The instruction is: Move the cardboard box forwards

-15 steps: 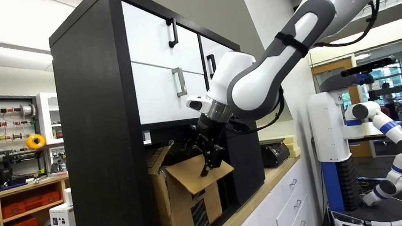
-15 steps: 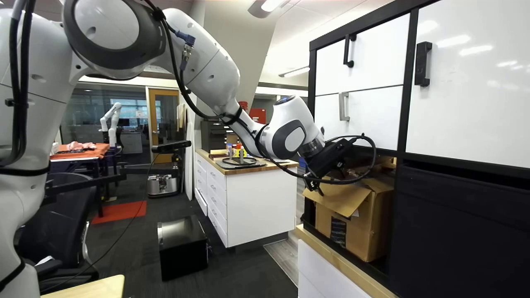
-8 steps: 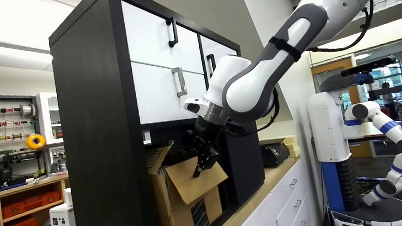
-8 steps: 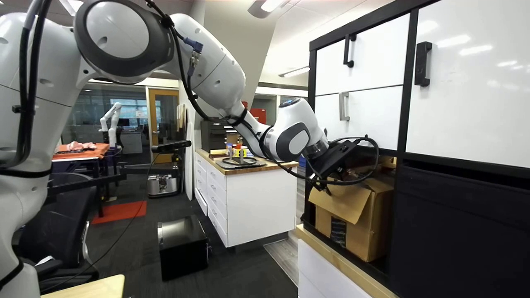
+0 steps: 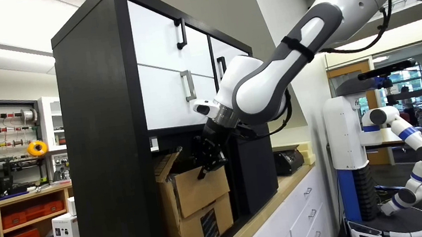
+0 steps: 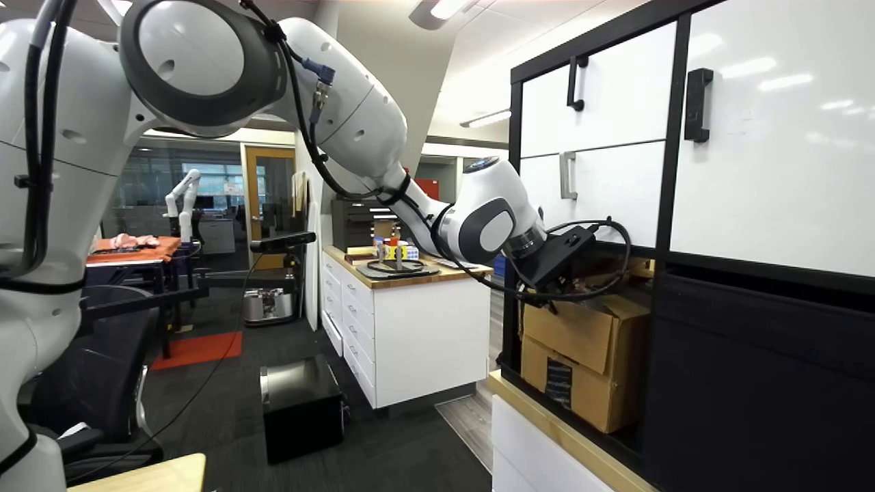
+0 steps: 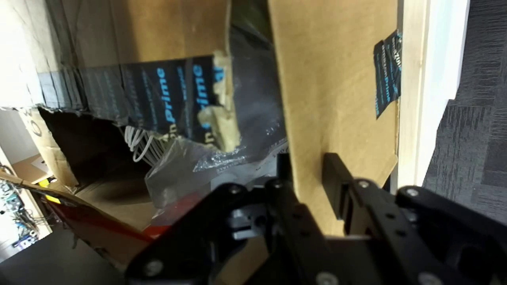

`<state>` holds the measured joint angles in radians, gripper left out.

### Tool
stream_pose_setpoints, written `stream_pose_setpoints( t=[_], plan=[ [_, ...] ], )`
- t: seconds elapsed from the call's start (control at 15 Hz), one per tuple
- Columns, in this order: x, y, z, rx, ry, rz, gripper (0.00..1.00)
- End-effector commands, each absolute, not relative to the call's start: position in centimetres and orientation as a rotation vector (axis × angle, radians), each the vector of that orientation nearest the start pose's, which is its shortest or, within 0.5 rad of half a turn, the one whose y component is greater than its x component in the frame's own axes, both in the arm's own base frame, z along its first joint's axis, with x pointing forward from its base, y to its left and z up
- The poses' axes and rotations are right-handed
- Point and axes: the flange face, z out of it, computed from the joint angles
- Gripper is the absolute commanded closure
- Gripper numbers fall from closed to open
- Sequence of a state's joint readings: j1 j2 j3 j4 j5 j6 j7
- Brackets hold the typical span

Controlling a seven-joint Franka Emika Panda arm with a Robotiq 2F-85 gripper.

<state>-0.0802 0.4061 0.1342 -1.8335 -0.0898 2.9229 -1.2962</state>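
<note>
Inside a lower compartment of the black cabinet with white doors (image 5: 102, 148), beside a dark panel (image 6: 759, 369), sits the large brown corrugated cardboard box (image 6: 591, 389), its small dark printed label (image 6: 558, 383) facing out above the pale wooden counter (image 5: 289, 181). At its front upper edge, the black two-fingered gripper (image 7: 308, 170) of the white and grey robot arm (image 5: 285, 65) slants down. Seen from the wrist, the fingers (image 7: 336, 178) stand apart, straddling the edge of the brown cardboard flap (image 5: 201, 190); whether either presses on it, I cannot tell. The flap lies nearly in line with the box's front. Crumpled translucent plastic (image 7: 178, 170) and looped white cable (image 7: 142, 142) show within.
</note>
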Motion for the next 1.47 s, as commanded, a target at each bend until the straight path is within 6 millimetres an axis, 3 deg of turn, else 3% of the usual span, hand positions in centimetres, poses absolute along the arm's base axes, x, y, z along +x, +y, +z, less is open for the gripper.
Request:
stream_pose_setpoints(
  t=[0.0, 0.73, 1.4],
  plan=[
    [67.9, 2.3, 39.3, -2.587, -2.203, -0.995, 0.96],
    [63.9, 2.1, 38.7, -2.592, -2.210, -1.040, 0.95],
    [61.4, 2.2, 38.8, -2.595, -2.221, -1.098, 0.95]
  ],
)
